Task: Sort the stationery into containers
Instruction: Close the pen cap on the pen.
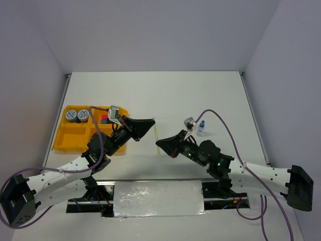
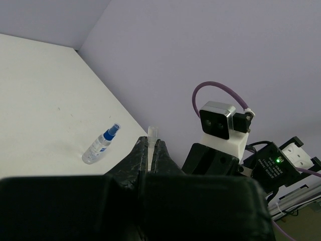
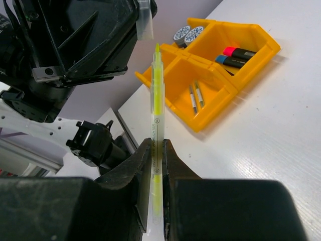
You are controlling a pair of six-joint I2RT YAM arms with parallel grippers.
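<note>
My right gripper (image 3: 157,148) is shut on a thin yellow highlighter (image 3: 157,100) whose bare tip points up and away. Just beyond that tip, my left gripper (image 2: 152,145) is shut on a small clear cap (image 2: 152,134); the cap (image 3: 145,22) also shows in the right wrist view. In the top view both grippers meet mid-table, left (image 1: 152,122) and right (image 1: 161,144), with the highlighter (image 1: 157,136) between them. The yellow-orange tray (image 1: 70,139) at the left holds two round tins (image 1: 76,115), markers (image 1: 104,119) and thin pens (image 3: 196,97). A blue-capped bottle (image 1: 201,127) stands on the table to the right.
The white table is enclosed by pale walls on three sides. A cut-out with a white sheet (image 1: 158,198) lies at the near edge between the arm bases. Purple cables (image 1: 225,128) loop off both wrists.
</note>
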